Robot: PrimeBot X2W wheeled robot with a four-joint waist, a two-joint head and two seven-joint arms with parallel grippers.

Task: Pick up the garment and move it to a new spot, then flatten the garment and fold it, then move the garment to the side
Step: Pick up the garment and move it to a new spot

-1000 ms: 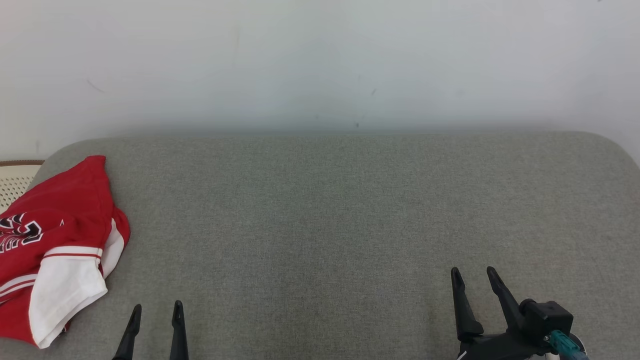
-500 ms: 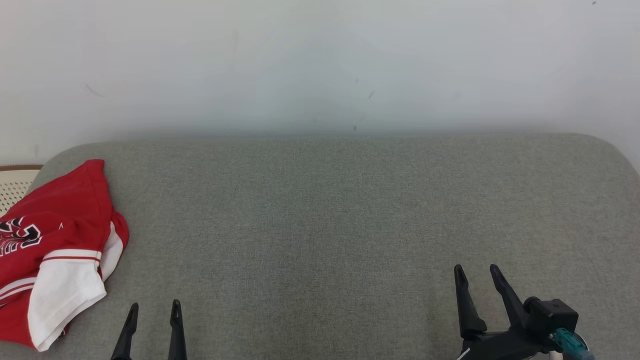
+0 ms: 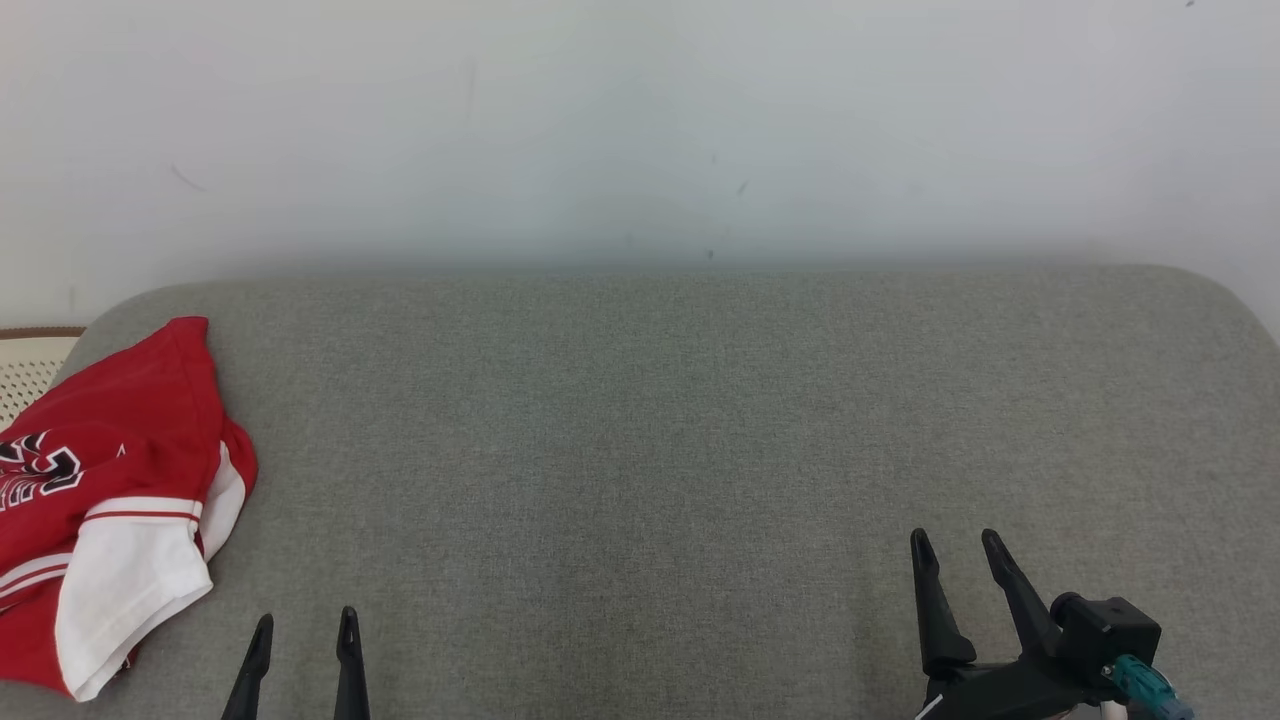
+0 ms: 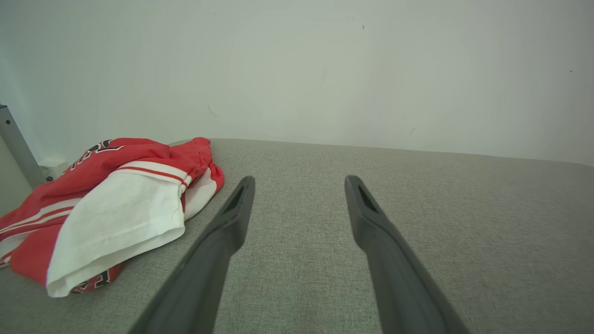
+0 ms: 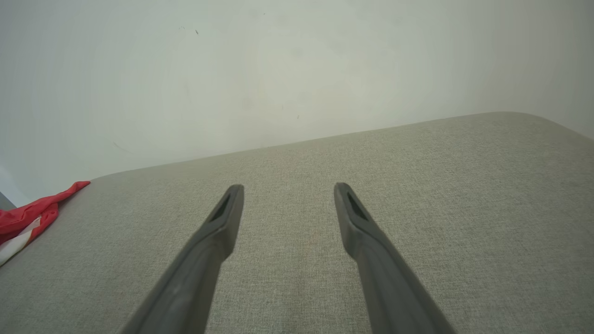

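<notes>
One red-and-white shirt (image 3: 110, 500), crumpled, at left end of one grey cushion (image 3: 640, 430). One left gripper (image 3: 306, 616) near shirt, one right gripper (image 3: 953, 536) well apart; both spread wide, holding nothing.

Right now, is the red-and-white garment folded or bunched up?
Bunched up: the red-and-white garment lies in a rumpled, overlapping heap on the grey fabric surface.

The head view looks down from above the grey cushion (image 3: 640, 420) toward the wall (image 3: 640, 120). Both wrist views sit low, near its front edge, facing the wall; all 3 share the red garment (image 3: 110, 440) at its left edge.
</notes>
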